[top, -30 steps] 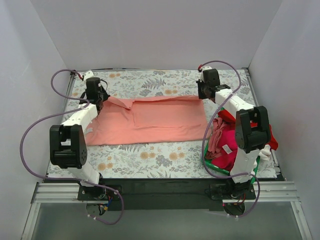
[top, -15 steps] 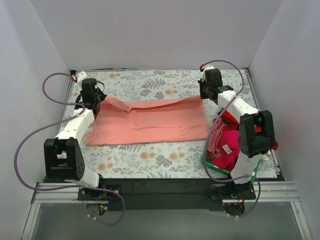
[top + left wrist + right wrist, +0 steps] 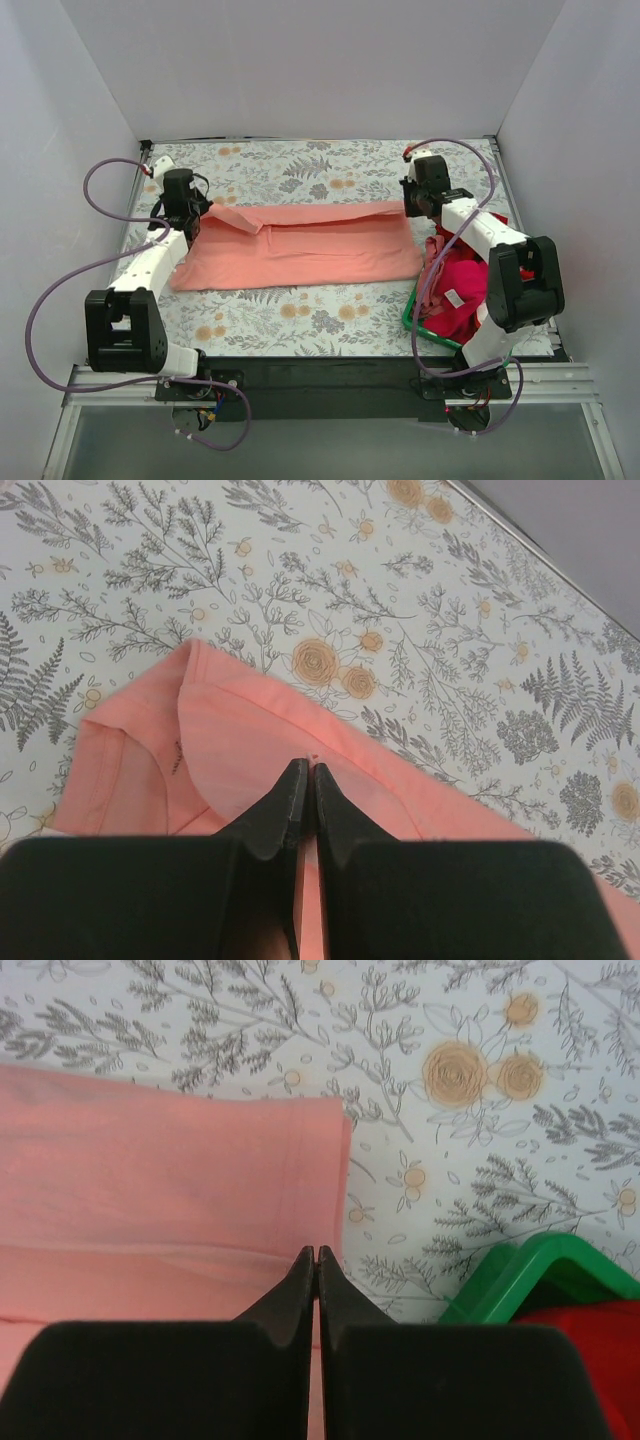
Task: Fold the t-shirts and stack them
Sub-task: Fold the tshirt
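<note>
Cloth of the salmon-pink t-shirt — pinched tight in left pincer and right pincer.

the right gripper, closed, pinches the salmon-pink t-shirt near its corner, a green basket close beside.

The t-shirt is salmon-pink, the basket green, its heap seemingly magenta, the table cover grey-and-orange floral.

The flowered table carries a pink shirt spread between the left pincer and the right pincer. A green basket sits near the right one, toward its base.
</note>
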Robot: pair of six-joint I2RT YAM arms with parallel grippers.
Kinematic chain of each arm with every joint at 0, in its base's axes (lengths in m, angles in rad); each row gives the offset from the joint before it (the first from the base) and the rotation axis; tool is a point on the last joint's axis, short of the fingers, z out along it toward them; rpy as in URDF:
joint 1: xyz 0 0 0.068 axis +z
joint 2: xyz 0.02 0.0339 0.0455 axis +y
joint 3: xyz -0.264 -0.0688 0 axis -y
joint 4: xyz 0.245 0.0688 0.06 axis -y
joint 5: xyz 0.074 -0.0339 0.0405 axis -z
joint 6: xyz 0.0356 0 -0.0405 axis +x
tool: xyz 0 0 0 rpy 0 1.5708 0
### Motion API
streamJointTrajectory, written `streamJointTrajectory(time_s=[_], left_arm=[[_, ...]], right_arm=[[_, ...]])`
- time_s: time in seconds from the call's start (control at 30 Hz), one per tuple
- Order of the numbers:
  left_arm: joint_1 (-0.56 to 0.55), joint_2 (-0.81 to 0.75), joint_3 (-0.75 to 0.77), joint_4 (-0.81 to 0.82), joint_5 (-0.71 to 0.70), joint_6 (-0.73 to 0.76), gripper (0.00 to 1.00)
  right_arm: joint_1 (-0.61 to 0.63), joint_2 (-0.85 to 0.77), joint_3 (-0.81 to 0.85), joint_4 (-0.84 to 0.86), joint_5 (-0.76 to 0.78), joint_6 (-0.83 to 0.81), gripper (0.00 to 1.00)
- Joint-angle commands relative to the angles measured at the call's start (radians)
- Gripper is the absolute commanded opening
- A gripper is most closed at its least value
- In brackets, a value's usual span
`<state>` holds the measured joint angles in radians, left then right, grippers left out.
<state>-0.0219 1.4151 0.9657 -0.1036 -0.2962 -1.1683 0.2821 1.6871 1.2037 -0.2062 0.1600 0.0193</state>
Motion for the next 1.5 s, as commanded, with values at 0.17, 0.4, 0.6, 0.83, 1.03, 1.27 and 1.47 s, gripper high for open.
streamJointTrajectory(time_s=[0.17, 0.4, 0.6, 0.83, 1.03, 1.27, 1.47], left_arm=[[-0.006, -0.085, -0.103, 0.008, -0.021, -0.013, 0.00], [-0.006, -0.157, -0.223, -0.037, -0.098, -0.100, 0.00], [-0.006, -0.150, -0.185, -0.162, -0.201, -0.166, 0.73], [-0.006, -0.124, -0.117, -0.242, -0.120, -0.226, 0.76], [-0.006, -0.050, -0.111, -0.162, 0.095, -0.205, 0.76], [-0.006, 0.134, -0.073, -0.127, 0.170, -0.208, 0.77], [-0.006, 0.341, 0.029, -0.133, 0.164, -0.194, 0.76]], right_arm=[[0.000, -0.095, -0.128, 0.031, -0.005, 0.008, 0.01], [0.000, -0.083, -0.193, 0.030, 0.046, 0.039, 0.12], [0.002, -0.112, -0.217, 0.028, 0.052, 0.047, 0.55], [0.002, -0.184, -0.205, 0.027, -0.071, 0.053, 0.98], [0.015, -0.153, -0.171, 0.042, -0.276, 0.060, 0.98], [0.057, -0.029, -0.101, 0.080, -0.379, 0.062, 0.98], [0.086, 0.104, -0.044, 0.077, -0.392, 0.060, 0.98]])
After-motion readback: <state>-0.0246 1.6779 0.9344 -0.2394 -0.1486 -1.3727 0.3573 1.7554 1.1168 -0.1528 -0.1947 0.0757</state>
